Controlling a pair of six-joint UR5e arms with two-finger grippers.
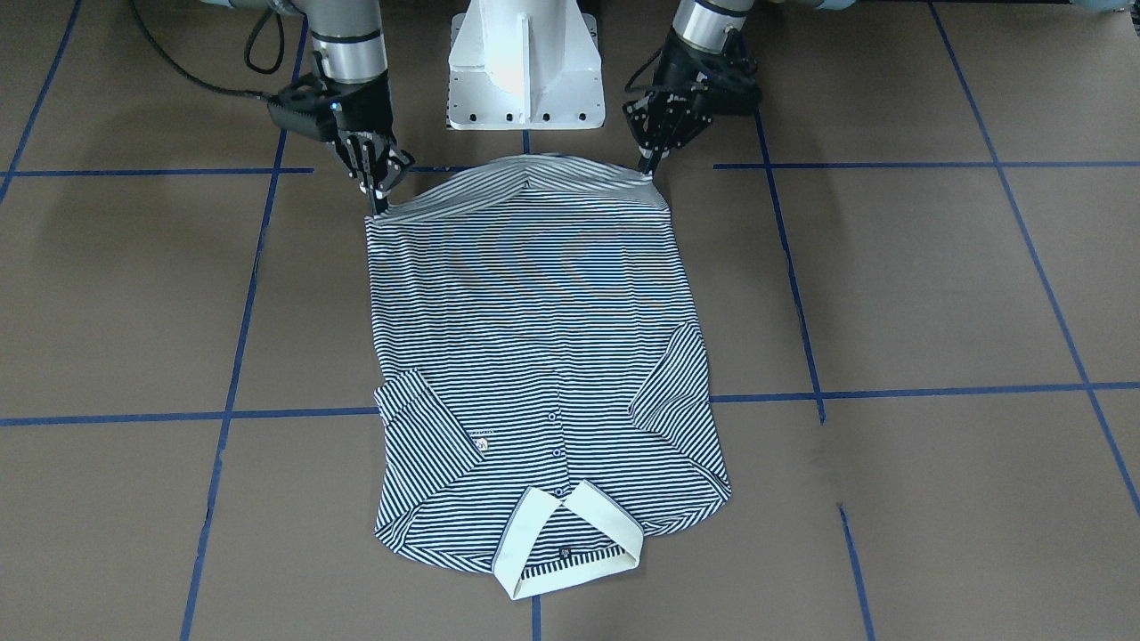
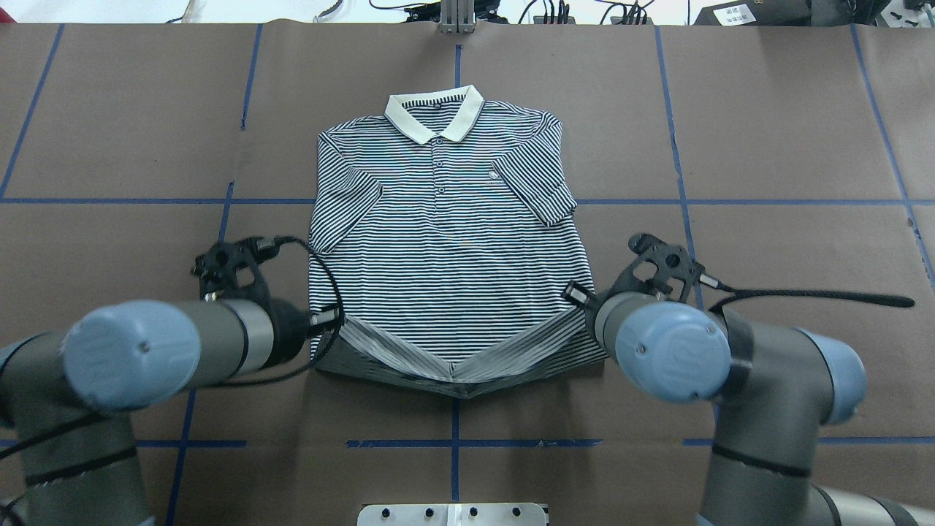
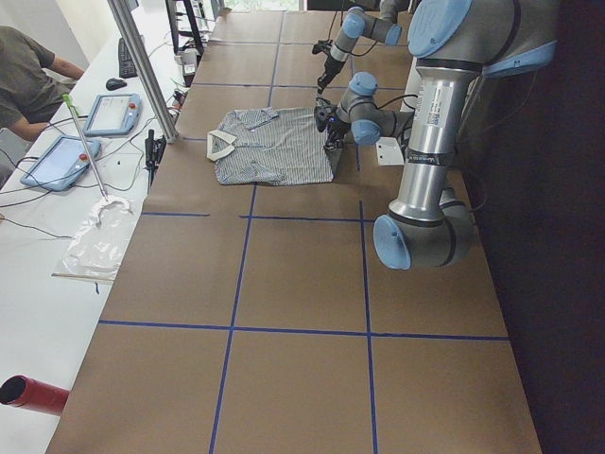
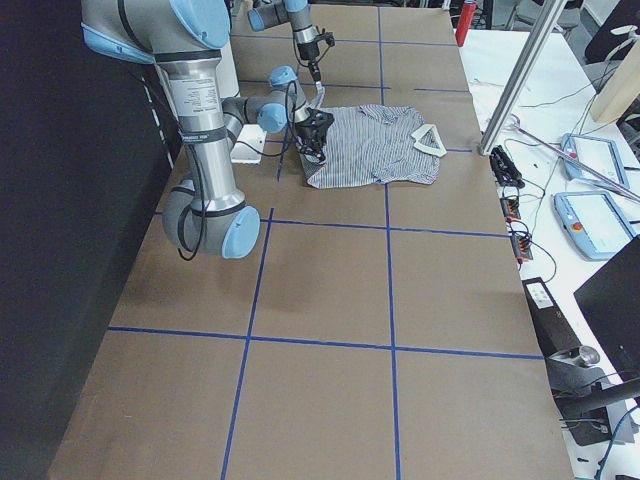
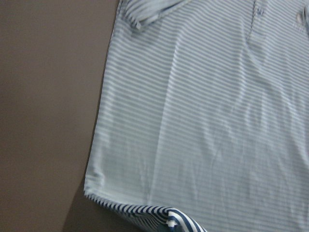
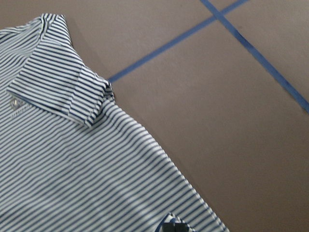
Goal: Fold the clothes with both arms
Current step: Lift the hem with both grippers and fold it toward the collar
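Observation:
The striped polo shirt (image 1: 534, 356) lies face up on the brown table, sleeves folded in, its cream collar (image 2: 434, 117) on the side far from the robot. Both near hem corners are lifted off the table, and the hem sags in a V between them (image 2: 453, 372). My left gripper (image 1: 649, 169) is shut on one hem corner and my right gripper (image 1: 378, 206) is shut on the other. The left wrist view looks down the shirt body (image 5: 207, 121), with the raised hem edge at the bottom. The right wrist view shows a folded sleeve (image 6: 72, 96) and bare table beside it.
The white pedestal base (image 1: 525, 71) stands just behind the hem. A black cable (image 2: 803, 296) hangs in the air from my right gripper. Beyond the collar, past the table's far edge, are a metal post (image 3: 142, 66), tablets (image 3: 112, 113) and a seated person (image 3: 28, 76).

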